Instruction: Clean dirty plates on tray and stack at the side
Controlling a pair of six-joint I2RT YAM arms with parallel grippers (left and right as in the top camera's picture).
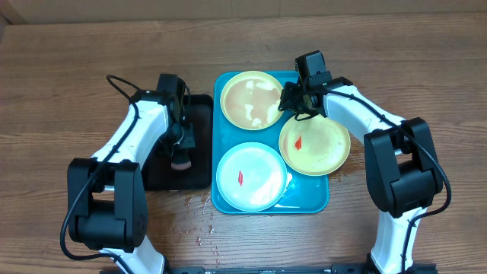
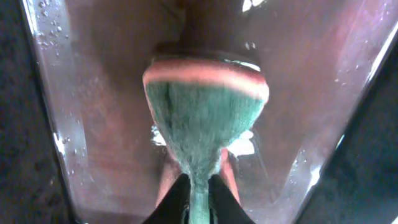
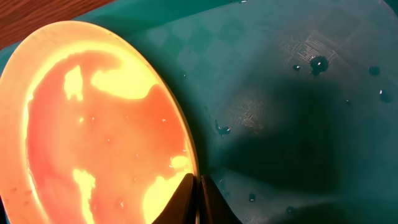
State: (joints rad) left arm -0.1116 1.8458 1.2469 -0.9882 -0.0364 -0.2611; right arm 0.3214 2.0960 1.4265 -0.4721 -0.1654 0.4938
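Three plates lie on the teal tray [image 1: 316, 199]. The far yellow-green plate [image 1: 251, 99] is covered with thin reddish liquid, and my right gripper [image 1: 292, 104] is shut on its right rim; the right wrist view shows the fingers [image 3: 196, 190] pinching that rim [image 3: 93, 124]. A second yellow-green plate [image 1: 313, 143] and a mint-white plate [image 1: 249, 175] each carry a small red smear. My left gripper [image 1: 181, 151] is shut on a green-and-pink sponge [image 2: 205, 106], held down over the black tray [image 1: 199, 141].
The black tray stands directly left of the teal tray. Reddish water drops lie on the wooden table [image 1: 202, 209] in front of both trays. Water drops dot the teal tray floor [image 3: 317, 62].
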